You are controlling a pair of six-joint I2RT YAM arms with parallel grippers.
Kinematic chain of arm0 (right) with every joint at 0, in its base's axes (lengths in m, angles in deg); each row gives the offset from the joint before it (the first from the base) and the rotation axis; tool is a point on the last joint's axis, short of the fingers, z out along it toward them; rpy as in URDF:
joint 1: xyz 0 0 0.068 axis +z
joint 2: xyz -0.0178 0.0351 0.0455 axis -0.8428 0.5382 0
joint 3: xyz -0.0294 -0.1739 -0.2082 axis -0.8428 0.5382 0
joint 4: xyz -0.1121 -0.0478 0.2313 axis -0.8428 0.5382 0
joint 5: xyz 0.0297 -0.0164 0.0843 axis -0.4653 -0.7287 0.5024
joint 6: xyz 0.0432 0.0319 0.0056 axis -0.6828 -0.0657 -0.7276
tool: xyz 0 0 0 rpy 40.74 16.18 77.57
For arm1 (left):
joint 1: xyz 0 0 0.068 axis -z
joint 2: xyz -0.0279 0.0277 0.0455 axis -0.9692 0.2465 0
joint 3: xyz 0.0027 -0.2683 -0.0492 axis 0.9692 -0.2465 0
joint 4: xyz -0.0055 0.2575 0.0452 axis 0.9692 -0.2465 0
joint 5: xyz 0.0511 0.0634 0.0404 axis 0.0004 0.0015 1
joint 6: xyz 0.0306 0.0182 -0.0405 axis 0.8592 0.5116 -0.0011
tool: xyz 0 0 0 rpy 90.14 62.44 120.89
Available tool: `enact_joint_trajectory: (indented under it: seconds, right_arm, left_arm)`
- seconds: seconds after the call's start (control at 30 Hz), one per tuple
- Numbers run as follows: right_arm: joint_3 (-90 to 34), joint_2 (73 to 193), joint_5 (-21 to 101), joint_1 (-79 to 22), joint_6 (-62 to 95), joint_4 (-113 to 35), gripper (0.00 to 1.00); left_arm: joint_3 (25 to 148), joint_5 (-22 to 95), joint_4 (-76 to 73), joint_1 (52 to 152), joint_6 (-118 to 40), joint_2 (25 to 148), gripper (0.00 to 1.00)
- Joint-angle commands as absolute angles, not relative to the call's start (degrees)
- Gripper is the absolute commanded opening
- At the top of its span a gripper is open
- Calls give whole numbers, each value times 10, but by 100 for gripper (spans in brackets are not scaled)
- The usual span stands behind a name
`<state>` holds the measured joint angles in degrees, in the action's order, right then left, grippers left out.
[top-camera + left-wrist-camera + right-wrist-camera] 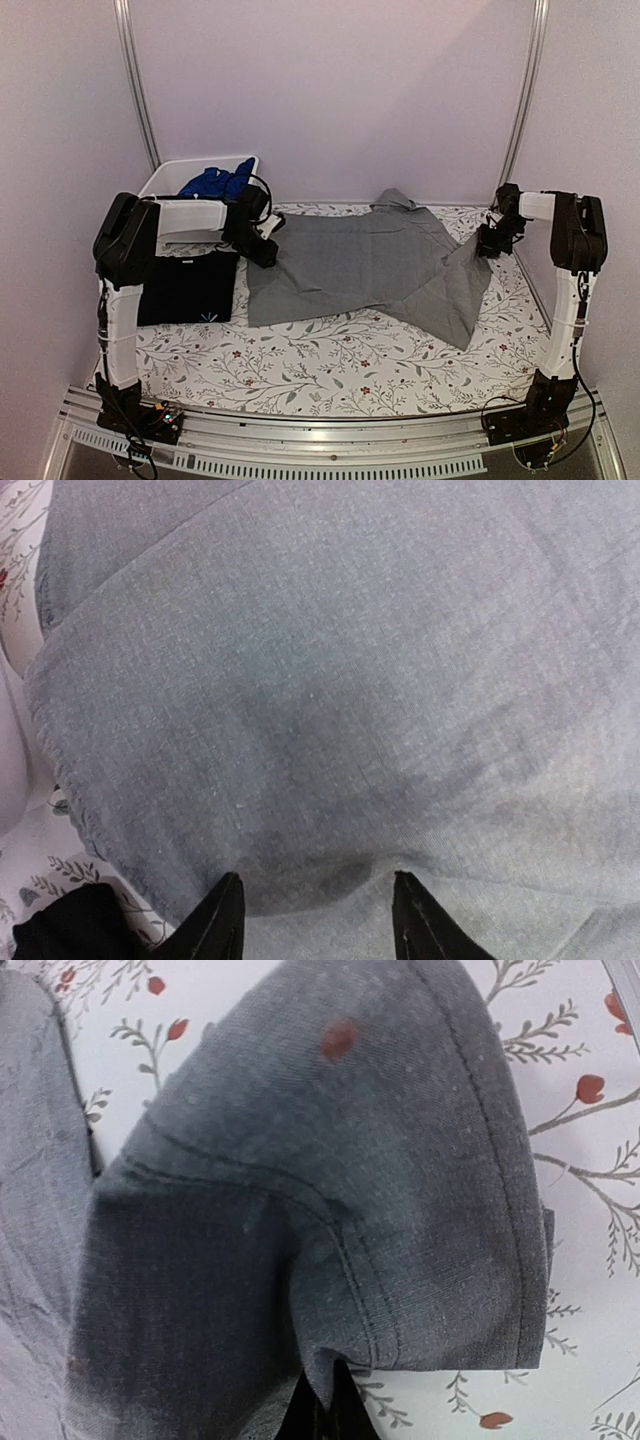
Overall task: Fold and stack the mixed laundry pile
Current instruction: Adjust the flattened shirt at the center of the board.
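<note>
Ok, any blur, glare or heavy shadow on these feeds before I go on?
Top external: even, slightly violet light, no glare, the black T-shirt reads as a flat dark patch. Left wrist: grey shirt sharp, soft shadow ahead of the left gripper. Right wrist: seams crisp, lower fold shaded.

Floral table point(350, 365), grey shirt point(370, 265), black T-shirt point(190, 285) (light mark), blue garment point(215, 182).
</note>
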<state>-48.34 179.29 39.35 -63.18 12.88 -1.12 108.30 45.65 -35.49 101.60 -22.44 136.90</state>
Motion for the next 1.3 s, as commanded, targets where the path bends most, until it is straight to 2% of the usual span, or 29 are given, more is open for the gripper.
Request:
enact_joint_trajectory:
  seconds: [0.0,0.17,0.3,0.43,0.6,0.77,0.8,0.9,1.03,1.1,1.27]
  right_arm:
    - [-480,1697,508,-623,154,-1,0]
    - [-469,1541,734,-559,155,-30,0]
    - [-434,1457,831,-448,143,-51,0]
    - [-396,1406,855,-303,131,-45,0]
    - [-342,1384,821,-139,156,12,0]
    - [-283,1370,801,-79,187,63,2]
    - [-283,1365,803,-78,197,72,8]
    - [-307,1351,814,-78,223,93,48]
    - [-324,1315,764,-90,235,46,76]
    - [-312,1301,746,-134,200,11,83]
    - [-285,1335,603,-283,156,14,79]
  left_arm:
    - [1063,454,-341,1020,-240,1319,50]
    - [1038,422,-329,1021,-250,1283,54]
    - [1009,412,-313,1020,-259,1247,55]
    - [973,395,-285,1020,-272,1209,55]
    - [923,369,-252,1020,-275,1162,54]
    - [884,357,-237,1020,-275,1137,55]
    - [878,355,-235,1021,-275,1134,55]
    - [864,350,-232,1020,-275,1127,54]
    - [845,337,-219,1020,-274,1111,55]
    - [835,325,-211,1022,-270,1102,55]
    - [804,322,-202,1039,-254,1091,55]
